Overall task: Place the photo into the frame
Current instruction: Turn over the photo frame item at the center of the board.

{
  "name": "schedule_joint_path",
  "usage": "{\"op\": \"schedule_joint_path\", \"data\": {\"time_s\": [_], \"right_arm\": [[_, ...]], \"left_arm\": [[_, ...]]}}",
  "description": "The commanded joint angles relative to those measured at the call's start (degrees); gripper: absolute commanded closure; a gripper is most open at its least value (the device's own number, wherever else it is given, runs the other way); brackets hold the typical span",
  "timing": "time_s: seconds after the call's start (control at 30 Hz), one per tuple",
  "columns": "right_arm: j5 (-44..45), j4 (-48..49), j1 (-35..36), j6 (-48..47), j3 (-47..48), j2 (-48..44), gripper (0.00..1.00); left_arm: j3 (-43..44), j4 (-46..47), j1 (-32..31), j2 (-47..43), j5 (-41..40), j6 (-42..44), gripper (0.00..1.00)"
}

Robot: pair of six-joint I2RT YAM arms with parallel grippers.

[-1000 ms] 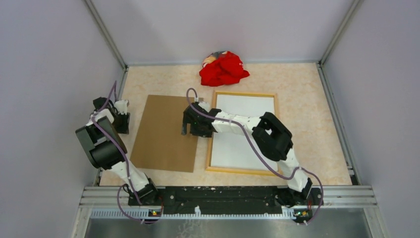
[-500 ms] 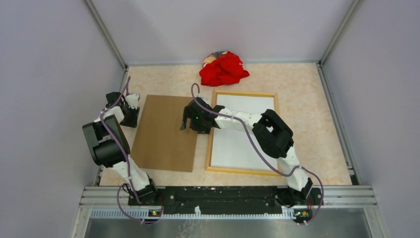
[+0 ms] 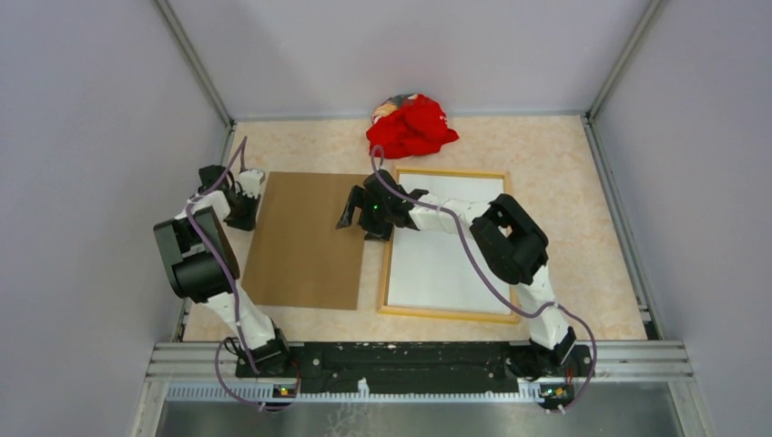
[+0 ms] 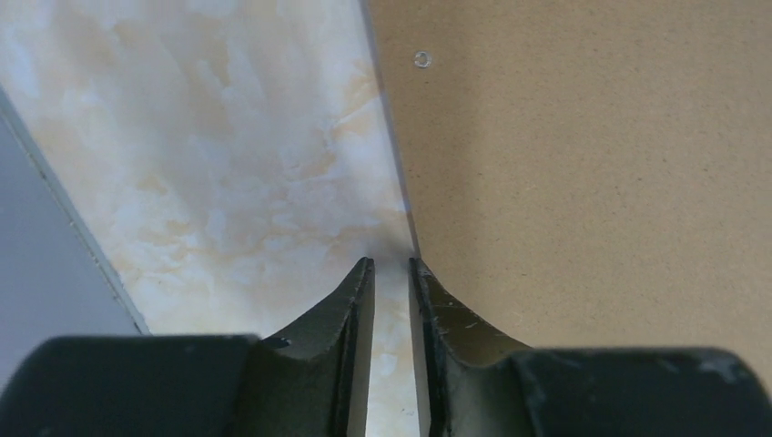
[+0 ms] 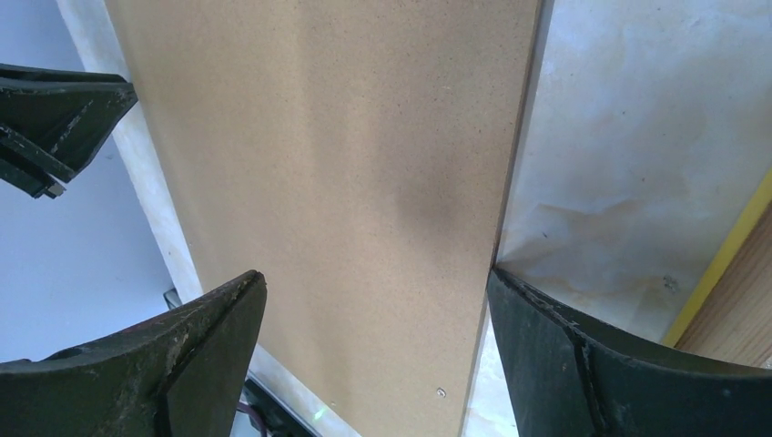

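Observation:
The frame lies back up on the table, pale wood showing; its yellow edge appears in the right wrist view. Inside it lies the photo, white back up. Left of it rests a brown backing panel. My right gripper hovers wide open over the panel's right edge, one finger at that edge. My left gripper sits at the panel's far left edge, with the jaws close together and only bare table showing in the gap.
A crumpled red cloth lies at the back of the table, just beyond the frame. Grey walls and metal rails close in the table on the left, back and right. The left gripper shows in the right wrist view.
My left gripper has moved farther back along the panel's left edge and its jaws have narrowed. My right gripper has shifted back along the panel's right edge.

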Motion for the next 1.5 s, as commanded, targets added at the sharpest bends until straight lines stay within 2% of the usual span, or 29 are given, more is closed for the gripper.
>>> {"op": "schedule_joint_path", "data": {"time_s": [0.0,0.23,0.47,0.67,1.13,1.33,1.47], "right_arm": [[-3.8,9.0,0.6,0.4,0.7,0.2,0.10],[-9.3,18.5,0.5,0.9,-1.2,-2.0,0.14],[-13.2,32.6,0.6,1.9,-6.2,-5.7,0.14],[-17.7,46.6,1.0,5.1,-10.0,-6.9,0.18],[-15.2,42.2,2.9,-2.3,-9.1,-13.2,0.20],[-13.7,45.0,3.1,0.7,-9.0,-11.8,0.21],[-13.8,44.5,3.1,2.2,-7.7,-10.2,0.23]], "left_arm": [[-2.1,-11.9,-1.8,6.2,10.4,1.7,0.76],[-1.2,-12.6,-1.9,7.1,11.0,1.7,0.80],[-1.6,-13.7,-2.0,7.1,9.9,4.9,0.81],[-0.8,-14.4,-2.4,7.8,10.5,4.7,0.81],[-2.0,-15.8,-4.4,5.8,12.8,5.1,0.81],[-2.0,-19.7,-7.2,3.7,17.0,5.8,0.80],[-2.5,-20.0,-7.7,3.8,17.1,6.3,0.80]]}}
